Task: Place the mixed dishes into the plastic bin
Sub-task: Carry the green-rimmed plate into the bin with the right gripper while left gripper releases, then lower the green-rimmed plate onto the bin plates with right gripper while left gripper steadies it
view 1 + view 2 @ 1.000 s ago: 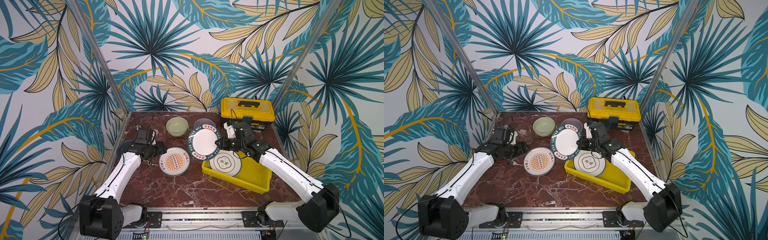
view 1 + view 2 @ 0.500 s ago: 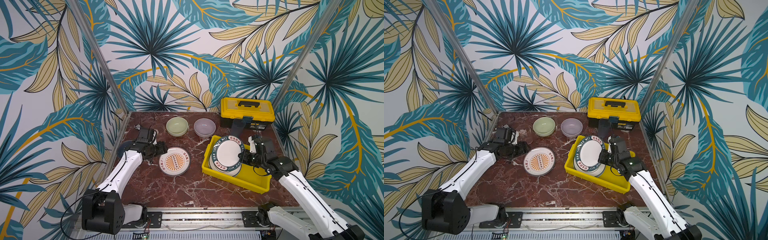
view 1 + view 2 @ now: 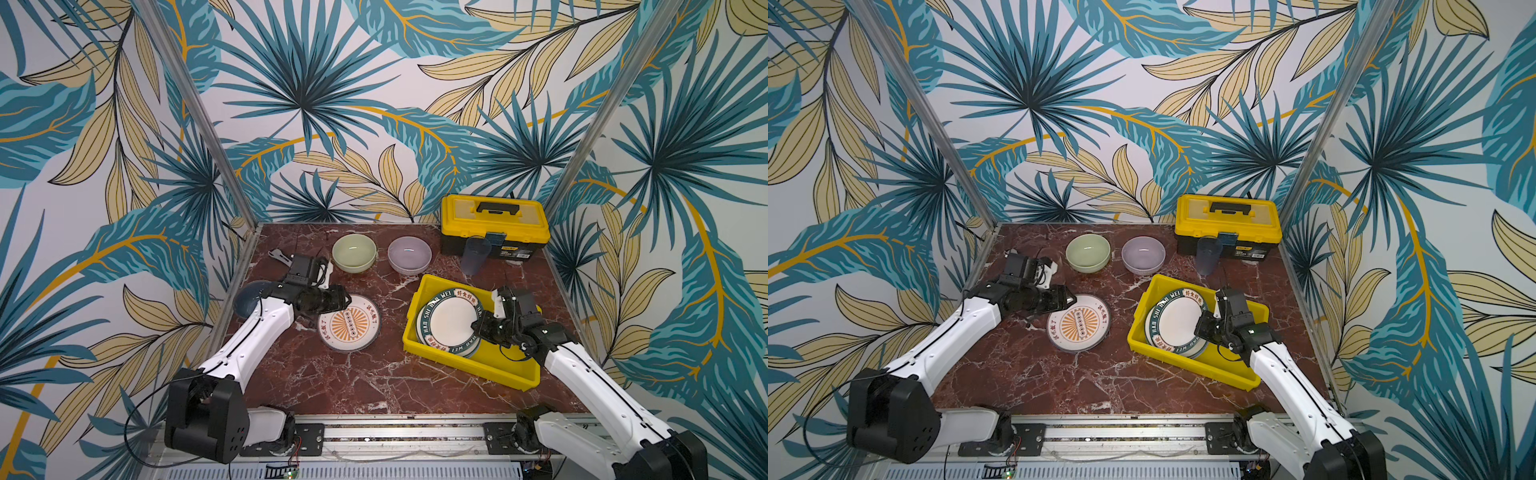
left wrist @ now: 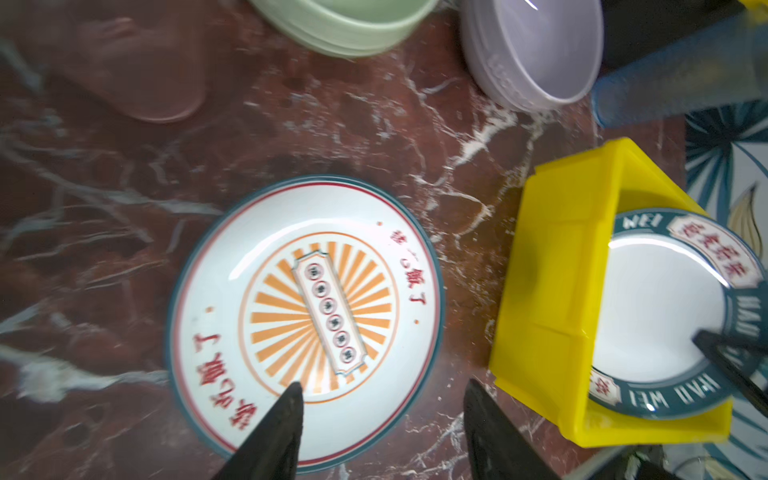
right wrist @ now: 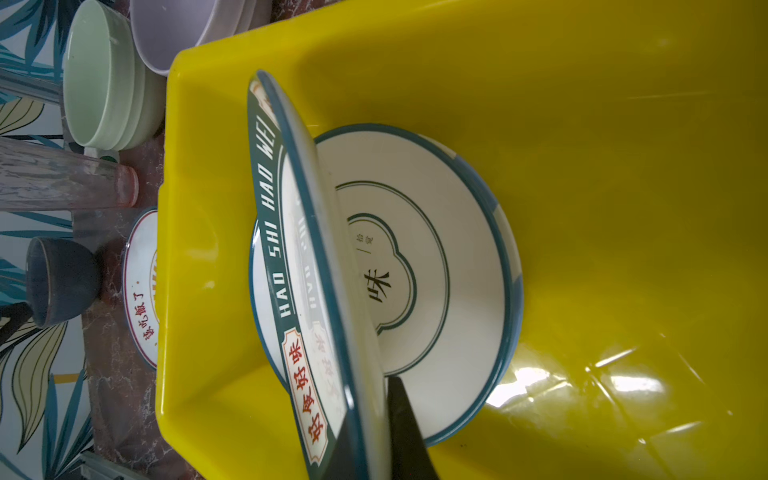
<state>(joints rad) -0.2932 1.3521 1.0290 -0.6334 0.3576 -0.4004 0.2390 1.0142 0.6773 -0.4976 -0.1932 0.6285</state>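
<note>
Our right gripper (image 3: 478,327) is clamped on the rim of the lettered plate (image 3: 449,322). We hold it tilted over a second plate (image 5: 436,257) inside the yellow bin (image 3: 465,365), near the tabletop's right edge. Our left gripper (image 4: 381,386), jaws partly apart and empty, hovers over the sunburst plate's (image 3: 350,327) rim. The green bowl (image 3: 354,252), lilac bowl (image 3: 409,254) and tumbler (image 3: 475,254) line the back edge, with the toolbox (image 3: 494,220) in the back right corner.

Reading "HAO SHI HAO WEI" in white round the dark rim of the green-rimmed plate (image 5: 270,232), plus red 好食好味 in a cream cartouche there. Reading 味 inside the centre emblem of the flat plate (image 5: 436,249) beneath. Making out red 该吃饭了 on the sunburst plate (image 4: 307,316). Not resolving the toolbox (image 3: 494,224) label: too small.
</note>
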